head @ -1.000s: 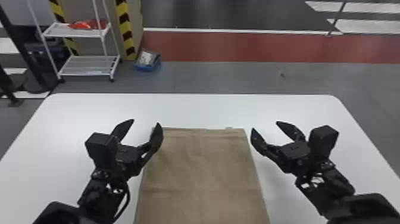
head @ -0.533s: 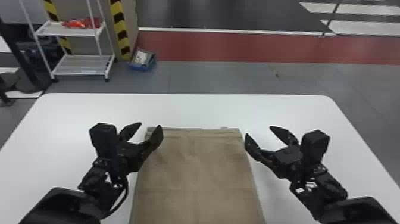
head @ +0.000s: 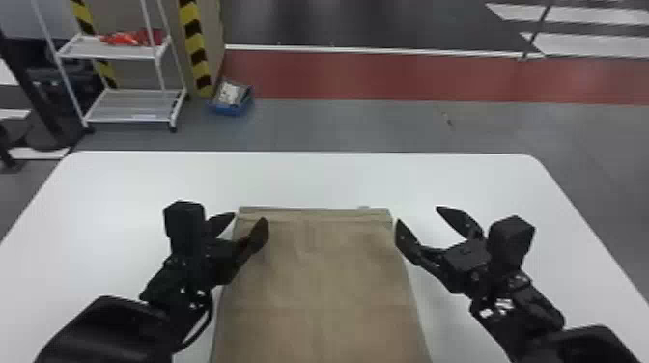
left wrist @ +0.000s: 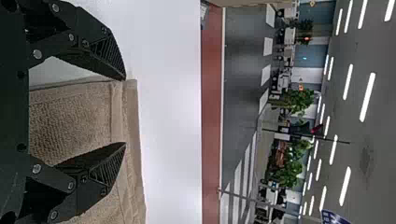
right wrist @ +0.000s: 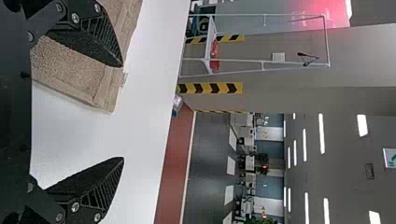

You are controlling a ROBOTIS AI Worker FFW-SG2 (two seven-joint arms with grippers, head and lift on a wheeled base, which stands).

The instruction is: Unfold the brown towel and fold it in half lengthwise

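With the brown towel (head: 318,285) spread at lower centre of the head view, the left hand (head: 249,216) open at its upper-left corner (head: 243,211), the right hand (head: 417,214) open beside its upper-right corner (head: 385,213), both should probably pinch only the top layer, lifting evenly.

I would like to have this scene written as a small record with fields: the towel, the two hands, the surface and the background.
towel: brown, lying flat, with what looks like layered cloth along its far edge
left hand: open, at the towel's far left corner
right hand: open, at the towel's far right corner
held: nothing between the fingers of either hand
surface: white table
background: white shelf rack at the left, with a blue box on the floor beside it
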